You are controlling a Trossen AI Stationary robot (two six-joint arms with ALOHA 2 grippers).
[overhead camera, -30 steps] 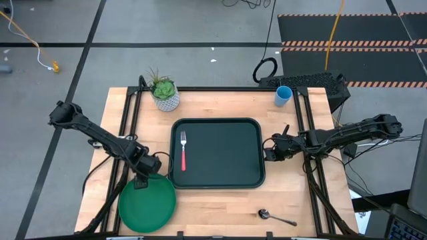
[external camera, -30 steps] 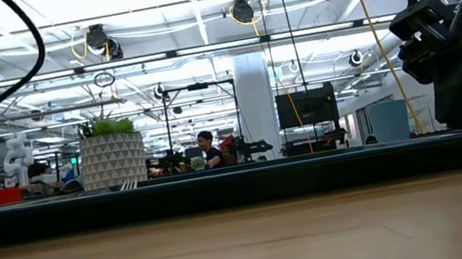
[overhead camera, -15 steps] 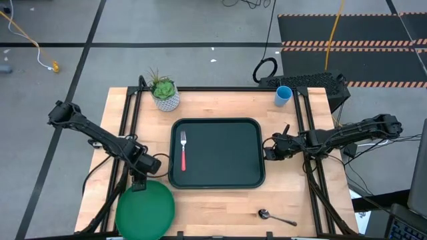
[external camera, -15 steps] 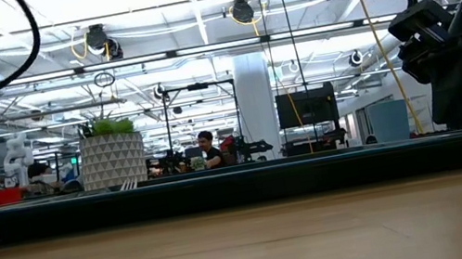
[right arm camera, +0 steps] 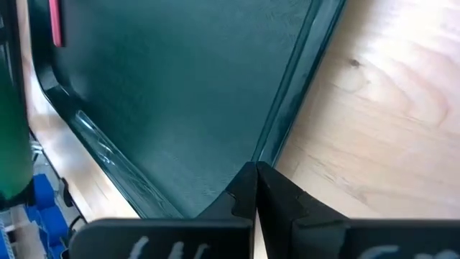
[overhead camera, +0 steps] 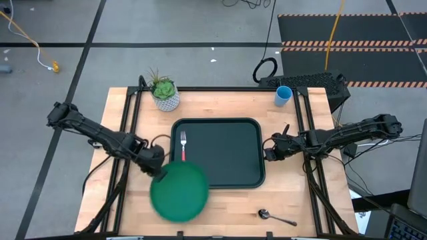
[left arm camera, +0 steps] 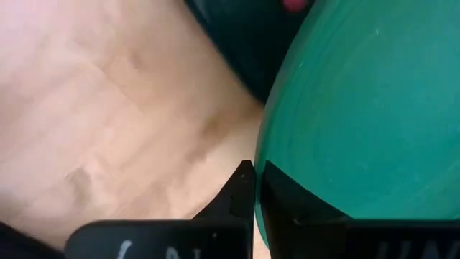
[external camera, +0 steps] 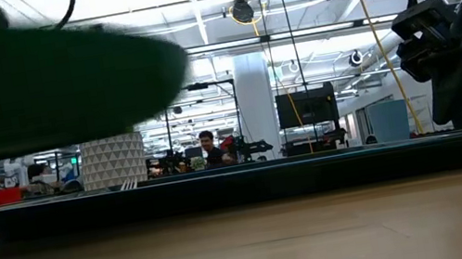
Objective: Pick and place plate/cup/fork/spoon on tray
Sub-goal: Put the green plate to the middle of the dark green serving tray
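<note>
The bench (overhead camera: 220, 207) is the biggest thing here, and the tray (overhead camera: 220, 150) lies in the middle of it. The plate (overhead camera: 179, 191) is up off the bench, over the tray's near left corner, half above the tray and half above bare wood. The left end effector (overhead camera: 157, 171) is pinched tight on the plate's rim, just one edge (a thin hold for such a wide thing). The plate could tip or slip out and bang the tray rim. It could also come down on the fork (overhead camera: 183, 152), which already lies in the tray close by. The right end effector (overhead camera: 269, 149) waits closed, holding nothing, beside the tray's right edge. The cup (overhead camera: 283, 95) and spoon (overhead camera: 275, 216) sit well apart on the bench
</note>
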